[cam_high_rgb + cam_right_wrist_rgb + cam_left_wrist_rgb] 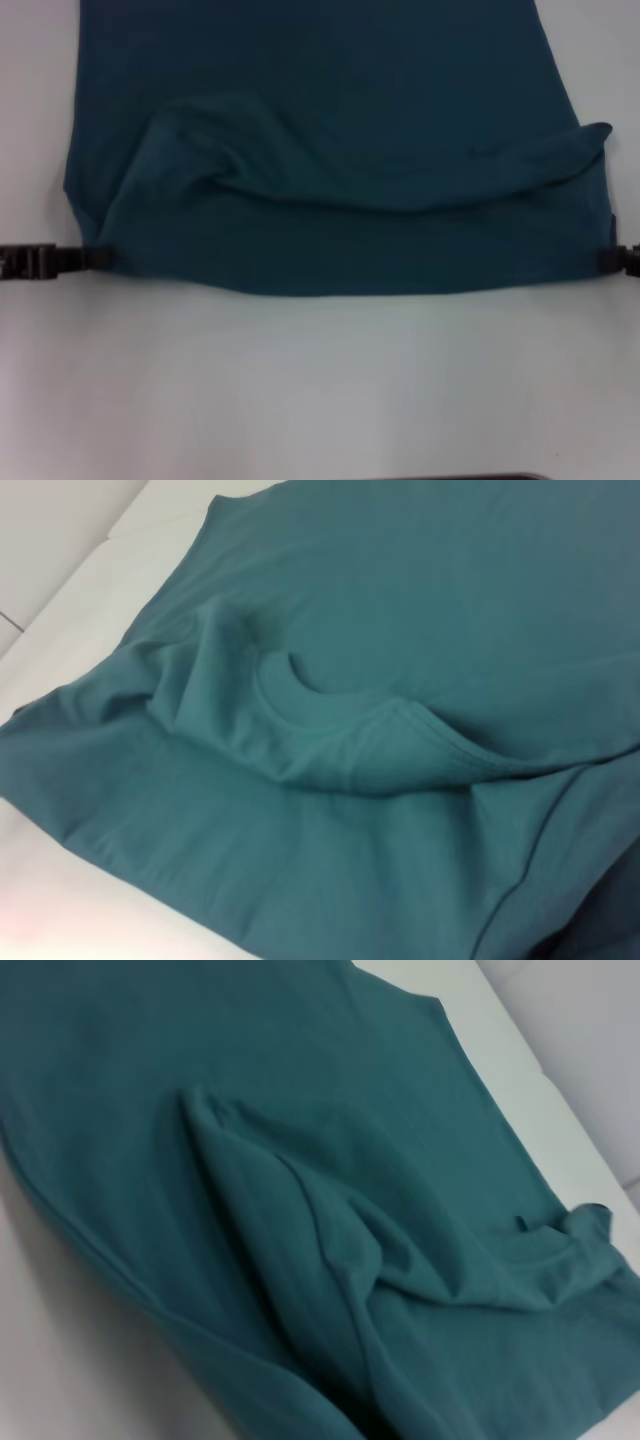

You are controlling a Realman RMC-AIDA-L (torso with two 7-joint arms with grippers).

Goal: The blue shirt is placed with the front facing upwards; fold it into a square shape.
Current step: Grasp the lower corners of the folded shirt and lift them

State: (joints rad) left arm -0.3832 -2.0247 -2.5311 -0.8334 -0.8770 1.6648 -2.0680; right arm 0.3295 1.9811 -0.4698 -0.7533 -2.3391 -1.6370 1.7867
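The blue shirt (pixel 330 90) lies on the white table (pixel 320 390), plain teal side up, with no lettering in view. Its near part is doubled over into a rumpled band with raised folds. My left gripper (pixel 100 257) holds the near left corner of that band at the shirt's edge. My right gripper (pixel 608 258) holds the near right corner. The left wrist view shows the shirt (pixel 300 1110) bunched in a ridge, with a small dark tag (pixel 521 1223). The right wrist view shows the shirt (pixel 420 580) and its curved neckline (pixel 300 695) folded under.
Bare white table lies between the shirt's near edge and me. A dark strip (pixel 450 477) shows at the very bottom of the head view. Table edges (pixel 590 1150) show in both wrist views.
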